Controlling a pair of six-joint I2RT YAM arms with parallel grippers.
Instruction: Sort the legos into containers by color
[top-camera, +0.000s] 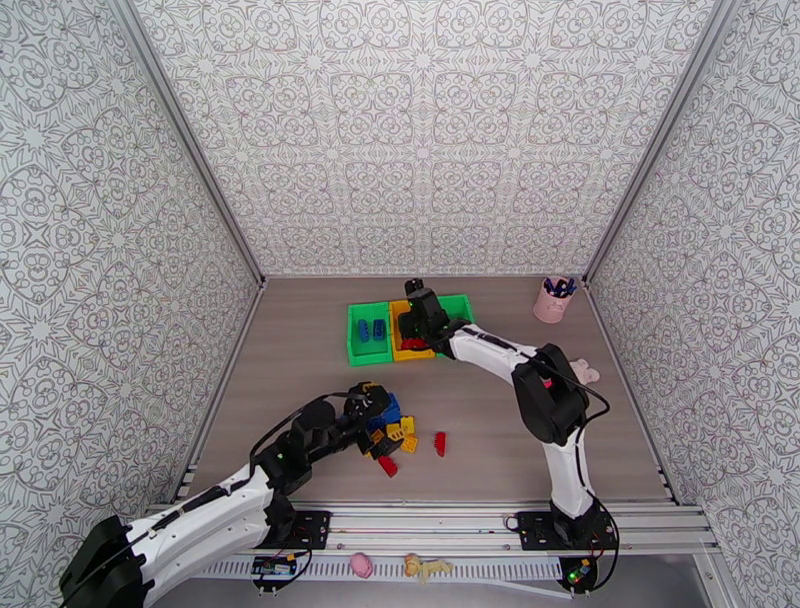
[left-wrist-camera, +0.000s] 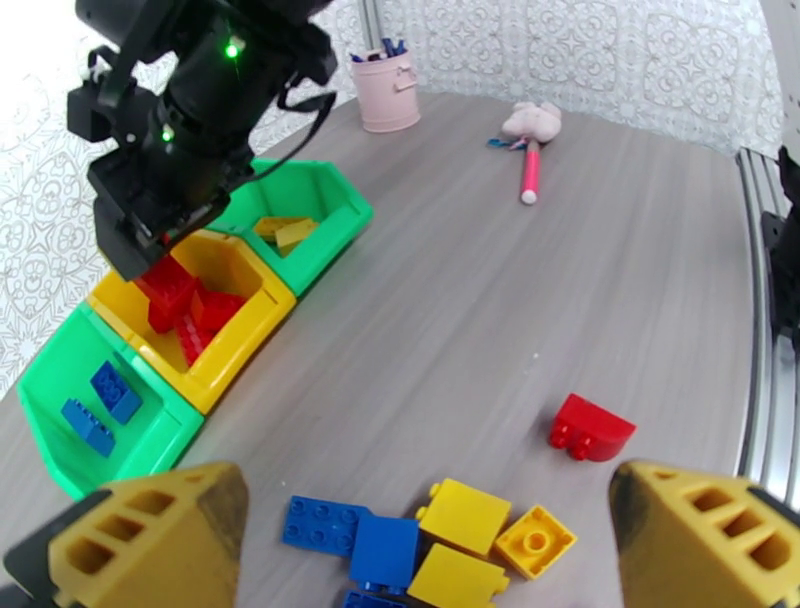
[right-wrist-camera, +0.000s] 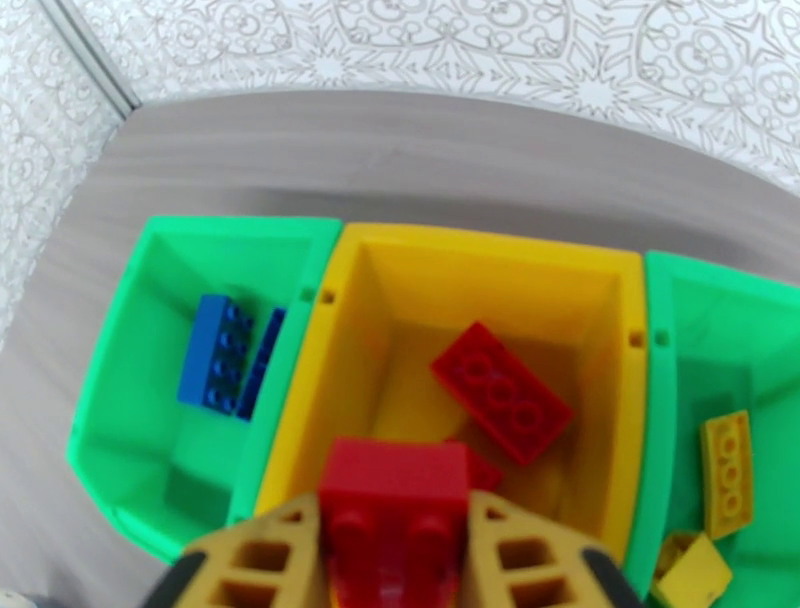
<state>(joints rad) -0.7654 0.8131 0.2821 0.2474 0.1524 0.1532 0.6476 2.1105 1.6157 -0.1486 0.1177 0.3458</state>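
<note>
Right pincer (right-wrist-camera: 395, 545) hangs directly over the yellow rectangular open-top plastic bin (right-wrist-camera: 480, 245), the middle of three joined bins, and it is clenched on a red studded plastic brick (right-wrist-camera: 395, 490). The brick sits between the two tan fingers with its studs facing the wrist camera, above that bin's near half and clear of its floor. Below it, inside the yellow bin, a longer red brick (right-wrist-camera: 500, 392) lies flat and tilted, with more red partly hidden under the held one.

Joined to the yellow bin's left wall is a green plastic bin (right-wrist-camera: 110, 400) holding blue studded bricks (right-wrist-camera: 215, 350). Joined to its right wall is a second green bin (right-wrist-camera: 720, 285) holding yellow studded bricks (right-wrist-camera: 725, 470).

Left pincer (left-wrist-camera: 425, 515) stands released, its jaws spread wide with nothing between them. It hovers above the loose pile on the grey wood-grain counter (left-wrist-camera: 450, 300), well apart from the yellow bin on the side towards the arm bases. Under it lie loose blue bricks (left-wrist-camera: 350, 535) touching loose yellow bricks (left-wrist-camera: 465, 515). A rounded red brick (left-wrist-camera: 590, 428) lies just beside that pile.
</note>
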